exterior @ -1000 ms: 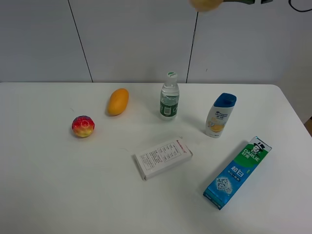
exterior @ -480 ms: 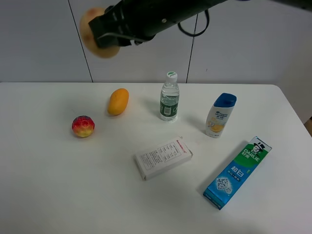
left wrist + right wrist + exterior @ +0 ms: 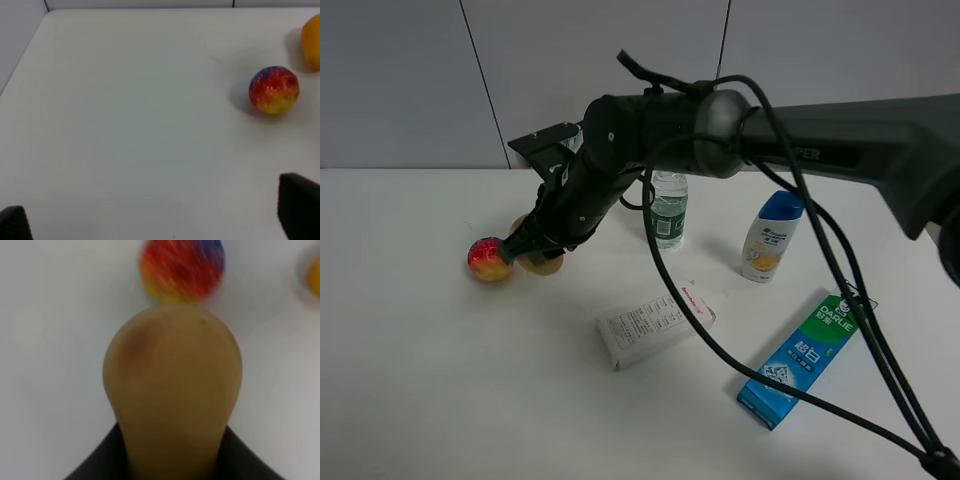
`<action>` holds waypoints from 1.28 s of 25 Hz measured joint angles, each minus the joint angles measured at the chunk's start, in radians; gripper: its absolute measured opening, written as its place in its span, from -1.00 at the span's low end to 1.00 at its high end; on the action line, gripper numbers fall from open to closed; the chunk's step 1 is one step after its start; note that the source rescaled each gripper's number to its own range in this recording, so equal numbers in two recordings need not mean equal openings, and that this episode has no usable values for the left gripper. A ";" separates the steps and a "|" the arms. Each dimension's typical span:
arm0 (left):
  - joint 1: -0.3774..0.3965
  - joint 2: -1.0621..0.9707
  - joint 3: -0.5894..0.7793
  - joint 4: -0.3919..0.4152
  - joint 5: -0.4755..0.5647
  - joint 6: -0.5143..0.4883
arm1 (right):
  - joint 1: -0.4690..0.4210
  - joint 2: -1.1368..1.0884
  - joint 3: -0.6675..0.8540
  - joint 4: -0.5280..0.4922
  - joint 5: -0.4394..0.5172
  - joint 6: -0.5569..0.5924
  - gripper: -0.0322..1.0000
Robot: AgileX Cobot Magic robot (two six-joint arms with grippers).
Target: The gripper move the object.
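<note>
The right arm comes in from the right edge of the high view and reaches across the middle to left of centre. There the right pincer is closed on the potato. The potato is low over the desk, just right of the apple. The two look close enough to touch, but I cannot tell whether they do, nor whether the potato rests on the desk. The arm hides the mango.

The bottle stands upright at upper centre, partly behind the arm. The shampoo stands upright right of centre. The white box lies flat below centre, and the toothpaste lies slantwise at lower right.

In the right wrist view the potato looms large and blurred, clamped between two dark fingers. The apple is just beyond it, and an edge of the mango is further off.

In the left wrist view the left pincer is spread wide with nothing in it, and only its fingertips show. It hangs over bare desk, well apart from the apple. The mango lies near the apple, on its far side.
</note>
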 joint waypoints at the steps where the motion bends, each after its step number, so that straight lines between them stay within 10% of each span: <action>1: 0.000 0.000 0.000 0.000 0.000 0.000 | 0.000 0.018 0.000 -0.026 0.000 0.017 -0.94; 18: 0.000 0.000 0.000 0.000 0.000 -0.001 | 0.000 0.112 0.000 -0.274 -0.112 0.147 -0.88; 25: 0.000 0.000 0.000 0.000 0.000 -0.001 | 0.000 0.113 0.000 -0.293 -0.087 0.152 0.77; 32: 0.000 0.000 0.000 0.000 0.000 -0.001 | 0.000 0.086 0.000 -0.264 -0.058 0.156 0.99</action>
